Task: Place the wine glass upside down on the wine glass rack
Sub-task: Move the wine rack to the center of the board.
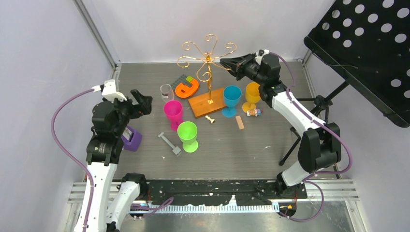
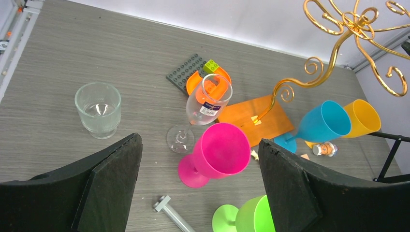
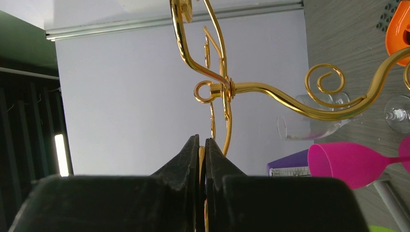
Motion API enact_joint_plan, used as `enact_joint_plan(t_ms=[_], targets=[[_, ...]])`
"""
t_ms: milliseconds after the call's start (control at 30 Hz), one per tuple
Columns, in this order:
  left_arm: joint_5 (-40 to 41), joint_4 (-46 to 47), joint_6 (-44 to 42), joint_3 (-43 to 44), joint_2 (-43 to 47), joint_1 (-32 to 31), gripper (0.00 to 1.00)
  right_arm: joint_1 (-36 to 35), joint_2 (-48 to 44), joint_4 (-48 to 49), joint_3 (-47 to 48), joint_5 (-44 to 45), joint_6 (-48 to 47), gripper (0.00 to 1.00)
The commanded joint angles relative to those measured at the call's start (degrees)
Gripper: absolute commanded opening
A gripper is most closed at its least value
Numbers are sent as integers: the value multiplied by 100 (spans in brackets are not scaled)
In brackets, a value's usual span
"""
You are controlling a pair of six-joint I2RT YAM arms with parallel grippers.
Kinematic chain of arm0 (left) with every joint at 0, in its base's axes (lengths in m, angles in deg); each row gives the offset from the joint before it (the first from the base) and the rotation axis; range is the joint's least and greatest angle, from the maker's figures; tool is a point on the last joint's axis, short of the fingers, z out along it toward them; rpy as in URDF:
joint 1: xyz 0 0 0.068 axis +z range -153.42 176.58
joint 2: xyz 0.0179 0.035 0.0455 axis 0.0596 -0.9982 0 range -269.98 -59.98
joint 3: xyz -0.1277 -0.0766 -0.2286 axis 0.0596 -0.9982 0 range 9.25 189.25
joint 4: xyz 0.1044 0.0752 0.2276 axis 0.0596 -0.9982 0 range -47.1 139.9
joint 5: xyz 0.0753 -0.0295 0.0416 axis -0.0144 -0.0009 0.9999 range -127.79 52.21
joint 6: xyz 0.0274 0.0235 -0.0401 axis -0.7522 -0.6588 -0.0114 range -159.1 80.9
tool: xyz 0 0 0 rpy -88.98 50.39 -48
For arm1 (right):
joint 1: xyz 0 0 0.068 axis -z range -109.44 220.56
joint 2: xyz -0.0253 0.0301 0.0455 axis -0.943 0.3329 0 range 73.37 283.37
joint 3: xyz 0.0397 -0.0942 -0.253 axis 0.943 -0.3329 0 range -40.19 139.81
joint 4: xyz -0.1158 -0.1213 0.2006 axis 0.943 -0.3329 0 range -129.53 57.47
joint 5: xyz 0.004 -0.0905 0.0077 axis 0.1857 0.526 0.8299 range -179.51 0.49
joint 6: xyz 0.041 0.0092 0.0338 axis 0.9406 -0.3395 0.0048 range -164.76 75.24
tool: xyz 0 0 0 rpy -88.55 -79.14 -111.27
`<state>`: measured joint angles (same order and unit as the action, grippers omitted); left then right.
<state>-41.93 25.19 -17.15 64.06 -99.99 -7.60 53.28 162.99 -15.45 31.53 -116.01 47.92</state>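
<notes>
The clear wine glass stands upright on the table, left of the orange toy; it also shows in the top view. The gold wire wine glass rack stands on its orange-brown wooden base at the table's middle back. My right gripper is shut on the end of one of the rack's gold arms, high above the table. My left gripper is open and empty, above the table's left side, short of the wine glass and the pink goblet.
A glass tumbler stands left of the wine glass. Green, blue and yellow goblets stand around the base. An orange toy, a grey bolt, a purple block and small pieces lie about. A black perforated stand is at right.
</notes>
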Motion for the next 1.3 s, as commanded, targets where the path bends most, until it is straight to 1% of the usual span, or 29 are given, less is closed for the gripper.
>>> enact_joint_plan(t_ms=[0, 333, 400, 500, 733, 800, 833, 867, 900, 1133, 1267], targets=[[-39, 174, 14, -15, -13, -21, 88, -111, -409, 782, 204, -398, 162, 6], [-61, 186, 69, -101, 12, -21, 88, -162, -470, 532, 7, -465, -148, 6], [-57, 186, 57, -94, 15, -21, 88, -162, -426, 552, -45, -480, -187, 11], [-37, 170, 16, -91, 27, -21, 88, -160, -356, 693, -96, -477, -193, 22], [19, 142, -38, -51, 15, -21, 88, -162, -205, 856, 7, -445, -142, 40], [18, 136, -42, -57, 10, -21, 88, -164, -174, 865, 72, -442, -137, 47], [16, 131, -42, -62, -5, -21, 88, -163, -160, 862, 84, -443, -137, 52], [23, 141, -49, -65, -6, -21, 88, -162, -158, 860, 102, -439, -161, 54], [24, 134, -57, -71, -6, -21, 88, -162, -170, 848, 103, -429, -166, 58], [41, 124, -86, -45, -10, -21, 88, -87, -381, 711, -157, -273, -403, 70], [45, 133, -88, -49, -25, -25, 88, 8, -534, 694, -352, -104, -510, 73]])
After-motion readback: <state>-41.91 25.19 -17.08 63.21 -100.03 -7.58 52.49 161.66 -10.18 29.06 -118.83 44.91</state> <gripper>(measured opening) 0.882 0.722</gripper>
